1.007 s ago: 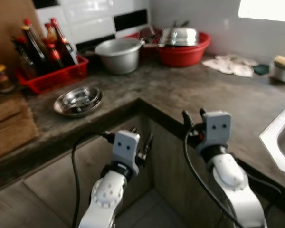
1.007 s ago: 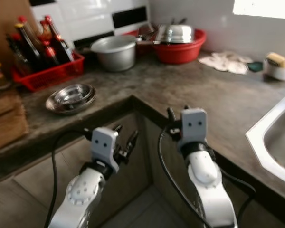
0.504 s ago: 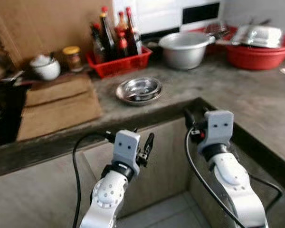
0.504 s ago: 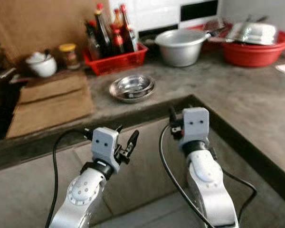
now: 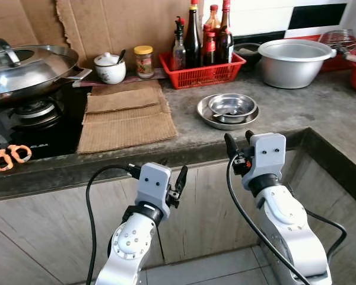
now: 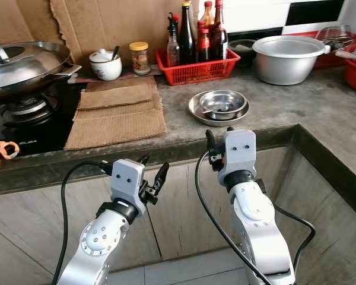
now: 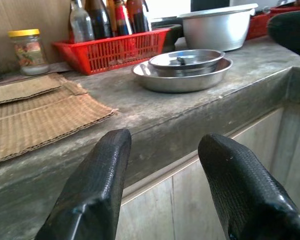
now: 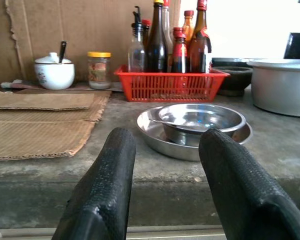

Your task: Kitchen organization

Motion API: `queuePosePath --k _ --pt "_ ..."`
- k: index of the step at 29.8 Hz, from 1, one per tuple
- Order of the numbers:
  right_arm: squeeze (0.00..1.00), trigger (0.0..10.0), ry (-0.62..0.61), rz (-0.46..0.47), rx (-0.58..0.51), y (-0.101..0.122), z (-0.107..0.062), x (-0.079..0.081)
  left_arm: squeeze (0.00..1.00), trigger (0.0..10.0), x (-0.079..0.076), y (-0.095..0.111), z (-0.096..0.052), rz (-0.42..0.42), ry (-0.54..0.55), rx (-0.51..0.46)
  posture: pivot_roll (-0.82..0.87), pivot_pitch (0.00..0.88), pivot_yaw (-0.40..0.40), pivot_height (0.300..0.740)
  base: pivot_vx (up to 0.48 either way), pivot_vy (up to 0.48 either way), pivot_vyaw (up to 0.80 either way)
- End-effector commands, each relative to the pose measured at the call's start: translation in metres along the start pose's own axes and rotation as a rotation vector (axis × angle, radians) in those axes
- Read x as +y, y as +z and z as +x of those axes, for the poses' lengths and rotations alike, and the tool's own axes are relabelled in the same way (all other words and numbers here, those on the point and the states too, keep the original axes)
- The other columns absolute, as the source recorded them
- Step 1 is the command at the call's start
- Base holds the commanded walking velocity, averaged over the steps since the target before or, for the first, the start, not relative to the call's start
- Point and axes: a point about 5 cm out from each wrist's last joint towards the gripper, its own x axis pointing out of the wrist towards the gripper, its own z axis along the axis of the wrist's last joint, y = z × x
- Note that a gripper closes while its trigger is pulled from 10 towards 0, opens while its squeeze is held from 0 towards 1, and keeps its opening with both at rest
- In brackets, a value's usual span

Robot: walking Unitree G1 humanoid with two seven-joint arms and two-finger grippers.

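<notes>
Two stacked steel bowls (image 5: 228, 109) sit on the stone counter (image 5: 184, 133) near its front edge. Behind them a red basket (image 5: 203, 62) holds several sauce bottles, and a large aluminium pot (image 5: 293, 62) stands to its right. Both arms are held up in front of the counter's edge, a little above the worktop's height. My left gripper (image 5: 173, 172) is open with nothing between its fingers (image 7: 97, 190). My right gripper (image 5: 238, 140) is open too and points at the steel bowls (image 8: 200, 122), a short way in front of them.
A lidded wok (image 5: 24, 65) sits on the black stove (image 5: 29, 127) at the left, with orange scissors (image 5: 9, 155) by the edge. Cardboard sheets (image 5: 126, 116), a white pot (image 5: 110, 67) and a yellow-lidded jar (image 5: 144, 61) lie between. The counter turns a corner at the right (image 5: 338, 172).
The camera has swung left: the sink and most of the red basin have left the view, and the stove, wok and scissors have come in. Both arms keep the same pose, grippers open.
</notes>
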Motion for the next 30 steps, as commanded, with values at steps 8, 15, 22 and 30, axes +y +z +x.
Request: queuePosePath --k 8,15,22,30 --pt "0.00 10.0 0.019 0.024 -0.032 0.006 0.008 0.002 0.00 10.0 0.001 0.001 -0.001 0.013 0.012 -0.006 0.04 0.040 -0.009 0.740 0.414 0.000 0.20" --pt "0.00 10.0 0.026 0.013 -0.037 0.008 0.012 0.000 0.00 10.0 0.002 0.003 -0.001 0.003 0.027 -0.017 0.04 0.043 -0.015 0.740 0.403 0.000 0.00" --pt "0.48 10.0 0.037 -0.001 -0.063 0.012 0.018 -0.003 0.00 10.0 0.003 0.001 -0.001 0.005 0.036 -0.005 0.04 0.045 -0.017 0.740 0.000 0.000 0.00" --pt "1.00 10.0 0.093 -0.052 -0.115 0.019 0.023 -0.008 0.00 10.0 0.001 0.001 -0.001 -0.003 0.022 -0.002 0.04 0.044 -0.011 0.740 0.000 0.000 0.00"
